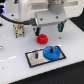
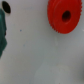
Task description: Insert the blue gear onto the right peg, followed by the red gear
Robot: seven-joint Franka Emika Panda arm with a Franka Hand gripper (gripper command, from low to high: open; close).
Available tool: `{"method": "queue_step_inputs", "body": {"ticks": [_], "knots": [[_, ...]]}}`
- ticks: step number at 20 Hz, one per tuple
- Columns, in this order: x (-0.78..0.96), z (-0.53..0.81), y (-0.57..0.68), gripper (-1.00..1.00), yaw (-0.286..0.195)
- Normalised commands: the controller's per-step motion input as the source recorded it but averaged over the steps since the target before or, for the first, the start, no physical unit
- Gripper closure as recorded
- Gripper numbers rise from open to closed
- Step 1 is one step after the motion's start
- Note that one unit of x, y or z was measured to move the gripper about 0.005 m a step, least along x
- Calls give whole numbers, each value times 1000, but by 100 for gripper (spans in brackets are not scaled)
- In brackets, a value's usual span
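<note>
Blue gear (image 1: pixel 51 52) sits on the silvery plate (image 1: pixel 34 59), at the end of the plate toward the exterior view's right, lying flat and level, which suggests its hub has gone down over the right peg; the dark tip of the peg shows through the gear's hub. Toward the other end of the plate a thin upright pin (image 1: pixel 37 55) stands bare, well apart from the blue gear. Red gear (image 1: pixel 42 37) lies flat on the white table (image 1: pixel 15 50), just beyond the far edge of the plate and not touching it, with its central hole facing up; this placement leaves it free to be taken from above. Gripper (image 1: pixel 49 28) hangs over the table beyond the plate, beside and slightly above the red gear, its dark fingertips spread apart and nothing between them. In the wrist view the red gear (image 2: pixel 62 16) appears near one corner with its hole plainly visible, while one dark green fingertip (image 2: pixel 2 32) shows at the opposite edge, so the gear is judged not yet centred between the fingers. The first half of the task appears done, and the second half appears to be at the approach stage, the red gear being still ungrasped.
</note>
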Motion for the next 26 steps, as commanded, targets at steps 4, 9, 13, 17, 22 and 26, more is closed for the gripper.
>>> {"method": "queue_step_inputs", "body": {"ticks": [4, 9, 13, 17, 22, 26], "knots": [[-276, -269, -65, -100, 0], [-248, -245, -55, -100, 0], [-269, -238, -52, -100, 0], [-66, -58, -119, -100, 0], [15, 11, -487, -100, 0], [-97, -115, -145, -100, 0]]}}
